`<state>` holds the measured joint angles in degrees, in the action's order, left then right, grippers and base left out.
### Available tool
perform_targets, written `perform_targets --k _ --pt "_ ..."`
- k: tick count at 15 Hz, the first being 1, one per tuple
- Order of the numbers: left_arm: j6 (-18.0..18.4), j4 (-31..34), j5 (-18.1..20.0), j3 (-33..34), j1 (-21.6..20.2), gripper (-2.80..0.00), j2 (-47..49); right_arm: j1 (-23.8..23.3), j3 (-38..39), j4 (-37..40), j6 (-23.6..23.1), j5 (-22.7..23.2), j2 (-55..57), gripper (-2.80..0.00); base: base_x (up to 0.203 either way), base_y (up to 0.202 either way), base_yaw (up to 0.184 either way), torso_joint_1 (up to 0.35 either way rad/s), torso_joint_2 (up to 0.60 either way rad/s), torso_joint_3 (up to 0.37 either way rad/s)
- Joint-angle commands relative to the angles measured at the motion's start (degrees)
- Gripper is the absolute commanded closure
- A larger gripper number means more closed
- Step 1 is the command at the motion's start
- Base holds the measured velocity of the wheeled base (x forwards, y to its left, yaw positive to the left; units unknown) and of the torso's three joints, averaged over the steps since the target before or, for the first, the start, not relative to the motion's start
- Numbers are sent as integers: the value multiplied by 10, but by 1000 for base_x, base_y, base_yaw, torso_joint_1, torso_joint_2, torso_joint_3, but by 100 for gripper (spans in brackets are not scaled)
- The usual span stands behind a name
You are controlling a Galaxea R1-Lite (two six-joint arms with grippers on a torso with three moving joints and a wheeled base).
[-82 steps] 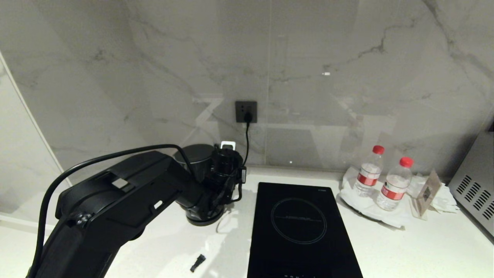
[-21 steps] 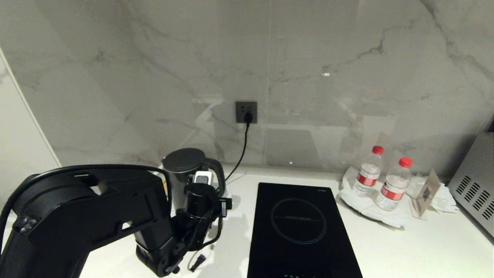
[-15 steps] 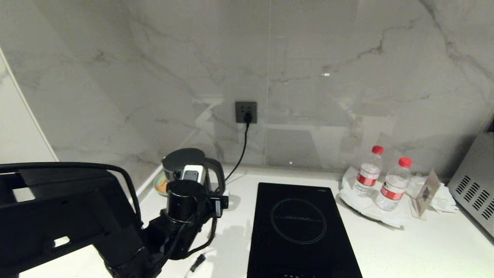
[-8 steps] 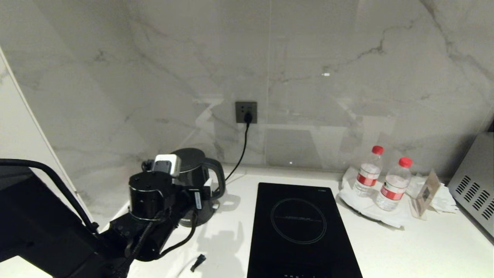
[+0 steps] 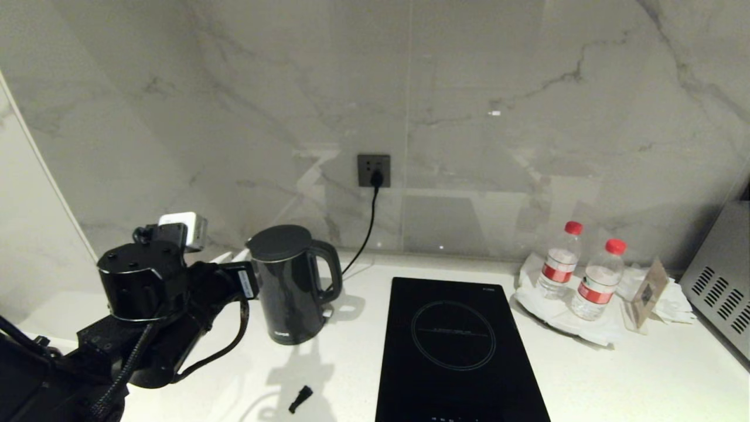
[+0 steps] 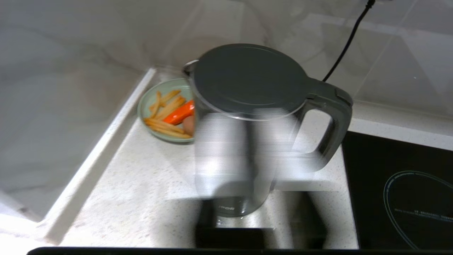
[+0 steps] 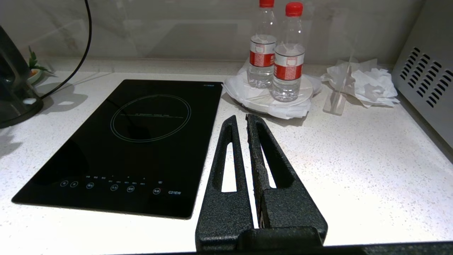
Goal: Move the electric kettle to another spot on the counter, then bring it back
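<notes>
The electric kettle [image 5: 290, 287] is glossy black with a flat grey lid [image 6: 247, 81]. It stands upright on the white speckled counter [image 5: 351, 363], just left of the hob, with its handle [image 5: 334, 272] turned toward the hob. My left gripper [image 5: 245, 280] hangs to the kettle's left, a little apart from it, shut and holding nothing. In the left wrist view its fingers are only a smear in front of the kettle. My right gripper [image 7: 240, 118] rests shut and empty low over the counter, right of the hob's front. It is outside the head view.
The black glass hob [image 5: 463, 346] fills the middle. Two water bottles [image 5: 559, 261] stand on white paper at the back right, beside a metal appliance [image 5: 720, 281]. A cord runs down from the wall socket [image 5: 374, 170]. A green plate of food [image 6: 166, 109] sits behind the kettle. A small black piece [image 5: 300, 400] lies near the front.
My left arm has swung back and to the left, away from the kettle, and its gripper has gone from open to shut. The kettle has shifted a little to the left.
</notes>
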<state>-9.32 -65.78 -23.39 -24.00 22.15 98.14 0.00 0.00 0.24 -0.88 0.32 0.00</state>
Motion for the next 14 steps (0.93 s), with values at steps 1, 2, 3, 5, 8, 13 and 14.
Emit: perform_targets --k 1,2,3,5,8,13,14 --pt "-1 19 3 14 -8 0 -68 0 0 0 0 0 0 0 0 0 0 0 0 0" --pt "-2 38 5 17 -9 0 -95 0 0 0 0 0 0 0 0 0 0 0 0 0" --pt "-2 59 8 20 -10 0 -125 0 0 0 0 0 0 0 0 0 0 0 0 0" --pt "-1 112 16 21 -12 0 -187 0 0 0 0 0 0 0 0 0 0 0 0 0" --pt "14 234 44 20 -24 0 -281 0 0 0 0 0 0 0 0 0 0 0 0 0" --pt "36 399 146 21 -135 0 -429 0 0 0 0 0 0 0 0 0 0 0 0 0" --pt "39 433 171 20 -156 0 -462 0 0 0 0 0 0 0 0 0 0 0 0 0"
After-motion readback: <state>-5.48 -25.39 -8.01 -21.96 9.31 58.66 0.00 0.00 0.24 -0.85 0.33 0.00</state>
